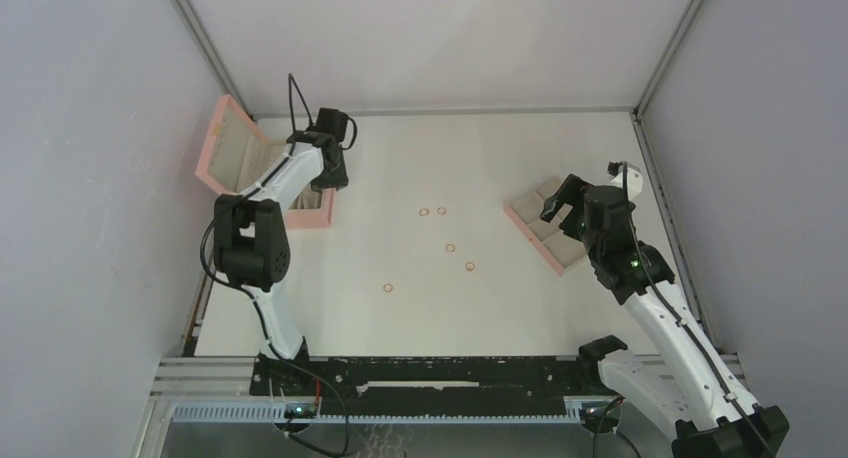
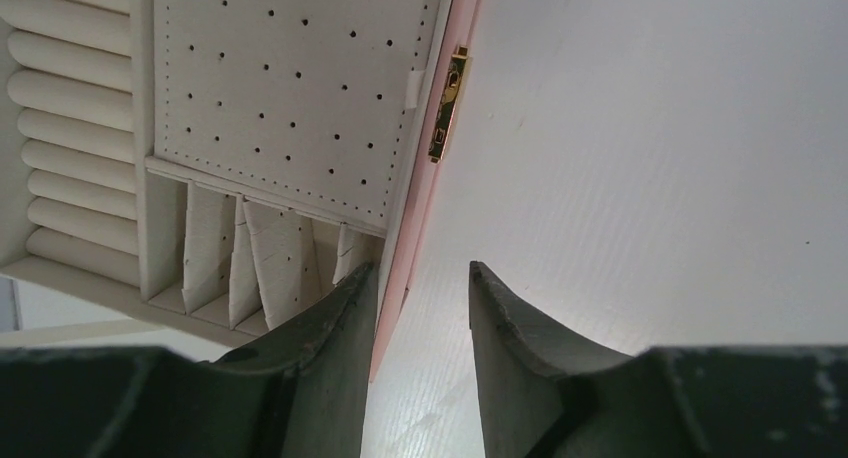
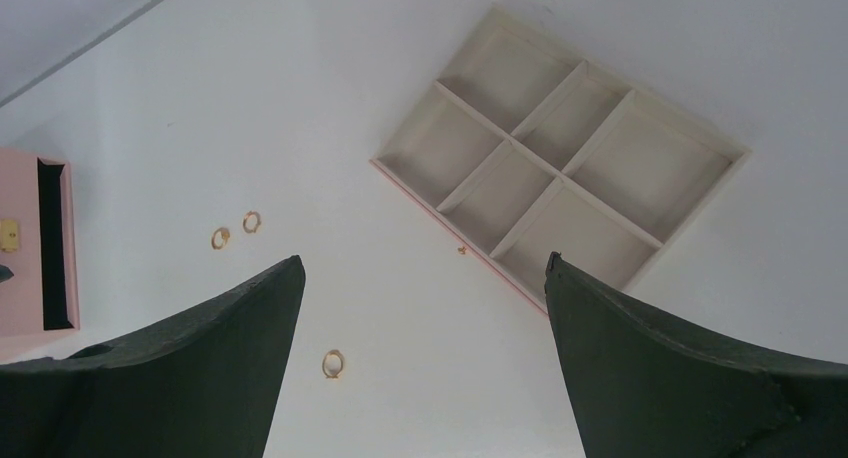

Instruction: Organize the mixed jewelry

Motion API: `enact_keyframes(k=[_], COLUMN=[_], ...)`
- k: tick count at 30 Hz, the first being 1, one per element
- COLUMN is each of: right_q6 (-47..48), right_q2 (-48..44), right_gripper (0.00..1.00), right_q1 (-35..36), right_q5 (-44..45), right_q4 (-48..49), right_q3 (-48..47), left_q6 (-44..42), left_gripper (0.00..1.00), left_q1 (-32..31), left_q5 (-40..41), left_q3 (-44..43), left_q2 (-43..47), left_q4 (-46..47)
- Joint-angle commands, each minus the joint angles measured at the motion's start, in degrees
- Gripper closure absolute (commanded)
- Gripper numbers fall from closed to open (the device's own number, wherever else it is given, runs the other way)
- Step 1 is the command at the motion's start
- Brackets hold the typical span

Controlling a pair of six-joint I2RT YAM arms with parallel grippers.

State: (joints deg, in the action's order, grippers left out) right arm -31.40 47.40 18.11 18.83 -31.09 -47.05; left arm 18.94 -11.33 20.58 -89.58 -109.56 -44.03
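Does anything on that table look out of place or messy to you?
Yes: five tiny copper rings lie scattered loose on the white table, between the pink box and the beige tray, whose compartments look empty. The tray also sits skewed to the table edges.

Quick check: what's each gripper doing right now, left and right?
Left gripper: open, fingers apart, holding nothing.
Right gripper: wide open, holding nothing.
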Motion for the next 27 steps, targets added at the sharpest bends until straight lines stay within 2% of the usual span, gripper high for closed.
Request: enact_keyframes(k=[1,5,11,12,13,14,16,17,21,22,27], right_q6=[1.4,1.3,1.1,1.1,1.1,1.0,1.0,1.0,1.0,1.0,0.7], right_q2=[0.1,0.7,0.9,0.9,0.8,0.7,0.5,0.3,-0.1,-0.2,-0.5], right_gripper=[0.01,0.02,0.02,0.03,0.02,0.03,0.02,0.03,0.03,0.02,0.03], right_q1=[-1.1,-1.6,-1.8,-1.8,-1.8,-1.8,-1.8,-1.9,-1.9,-2.0,-2.0], right_q5=[-0.9,-1.6,-2.3,-2.2,-2.1,-1.9,-1.9,-1.8,-1.3,-1.4,-1.8], right_q4=[1.4,1.6,2.0,1.9,1.7,1.5,1.1,1.0,0.5,0.4,0.2], right_q3=[-0.2,-0.1,-0.2,-0.2,-0.2,-0.2,-0.2,-0.2,-0.2,-0.2,-0.2], left_q6=[0.0,-0.1,-0.5,-0.7,-0.9,-1.2,-1.6,-1.7,-2.4,-3.1,-7.7], left_gripper=[0.56,0.65,0.71,0.71,0.68,0.61,0.58,0.61,0.97,1.0,1.0], left_q1=[0.8,0.9,1.0,1.0,1.0,1.0,1.0,0.9,1.0,0.9,-1.1], left_q5=[-0.2,-1.8,-1.9,-1.7,-1.3,-1.2,-1.0,-1.0,-2.3,-3.1,-9.6], left_q3=[-0.5,0.2,3.5,3.8,3.9,4.1,4.3,4.5,5.6,5.8,8.8], left_q2=[-0.2,-0.9,-0.3,-0.3,-0.3,-0.5,-0.7,-0.6,0.3,0.4,3.8], left_q4=[1.7,2.0,4.0,4.1,4.1,4.0,3.9,4.1,5.5,5.8,9.5])
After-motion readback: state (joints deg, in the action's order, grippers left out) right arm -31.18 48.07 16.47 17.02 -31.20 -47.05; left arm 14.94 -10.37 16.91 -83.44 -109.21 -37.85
